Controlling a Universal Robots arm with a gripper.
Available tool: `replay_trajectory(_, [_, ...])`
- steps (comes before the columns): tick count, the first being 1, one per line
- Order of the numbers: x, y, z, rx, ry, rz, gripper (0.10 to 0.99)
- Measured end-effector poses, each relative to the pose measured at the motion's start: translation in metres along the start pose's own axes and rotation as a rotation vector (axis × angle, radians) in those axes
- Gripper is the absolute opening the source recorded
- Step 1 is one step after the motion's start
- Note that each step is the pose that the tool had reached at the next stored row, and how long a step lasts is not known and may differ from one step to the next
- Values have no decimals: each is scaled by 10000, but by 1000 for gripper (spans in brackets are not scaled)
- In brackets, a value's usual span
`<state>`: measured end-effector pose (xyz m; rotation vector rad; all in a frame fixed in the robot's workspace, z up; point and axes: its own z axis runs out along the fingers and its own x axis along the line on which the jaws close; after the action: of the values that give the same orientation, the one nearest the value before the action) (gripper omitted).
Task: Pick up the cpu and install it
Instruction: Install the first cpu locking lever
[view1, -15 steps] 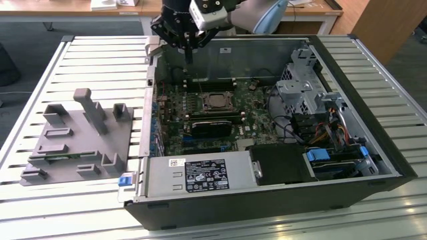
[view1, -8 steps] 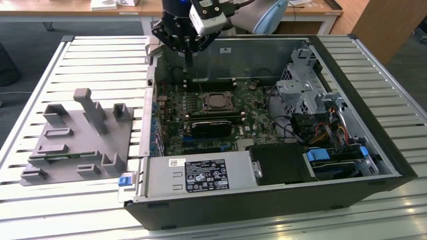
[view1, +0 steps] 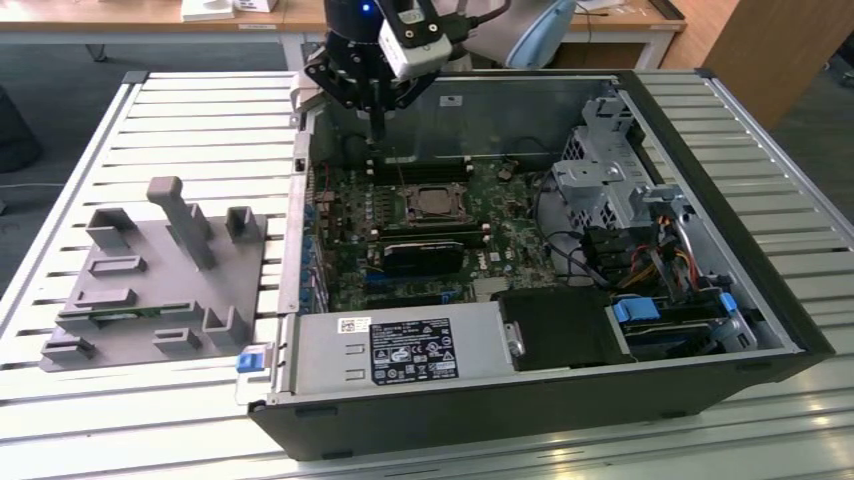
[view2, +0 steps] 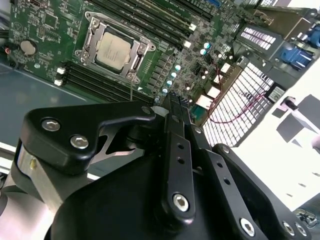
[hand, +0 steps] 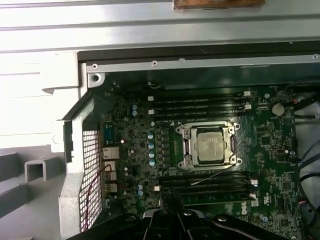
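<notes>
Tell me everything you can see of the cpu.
The cpu is a small flat square chip with a shiny silver-grey metal top and a thin darker rim. It lies flat in the socket on the motherboard, inside the open computer case, ringed by the socket's metal frame, with memory slots on two opposite sides. It appears the same in the second wrist view and the exterior view. Nothing lies on top of it. The gripper hangs above the board, apart from it, holding nothing.

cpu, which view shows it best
The first wrist view: the cpu faces the camera squarely inside its socket frame. The second wrist view shows it tilted, above the pincer. The exterior view shows it small.
</notes>
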<state>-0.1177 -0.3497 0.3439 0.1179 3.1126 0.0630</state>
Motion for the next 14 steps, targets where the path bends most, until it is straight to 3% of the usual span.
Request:
replay_trajectory(7, [3,15,58,16,6,0,106])
replay_trajectory(14, [10,69,174,17,5,0,106])
